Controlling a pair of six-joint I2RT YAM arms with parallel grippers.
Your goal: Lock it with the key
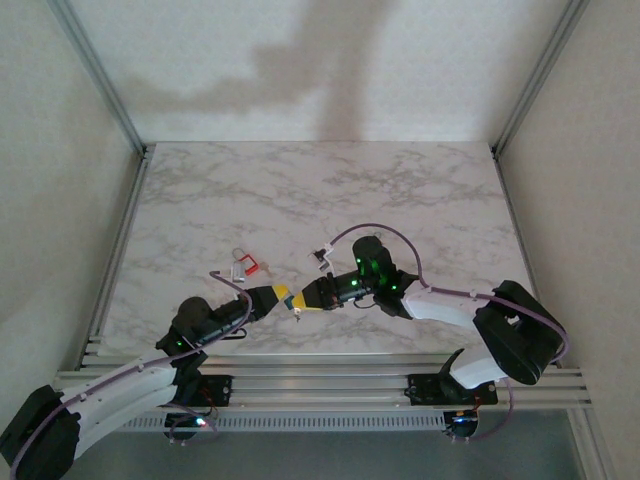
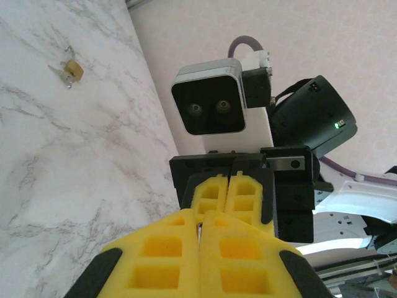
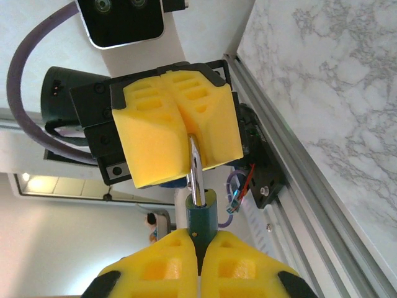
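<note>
At frame centre, right gripper (image 3: 198,248) clamps the dark-green padlock body (image 3: 203,218), left gripper (image 3: 186,130) its silver shackle (image 3: 196,177); skewed pulling could wrench it free.

One marble table (image 1: 400,200) carries two robot arms, the left arm (image 1: 120,385) and the right arm (image 1: 450,305), with two yellow-padded grippers, the left gripper (image 1: 285,298) and the right gripper (image 1: 308,301). Padlocks number three: one green padlock (image 3: 203,218), one red padlock (image 1: 250,266), one brass padlock (image 2: 73,68). Two wrist cameras show: the left wrist camera (image 3: 127,22) and the right wrist camera (image 2: 211,99).
</note>
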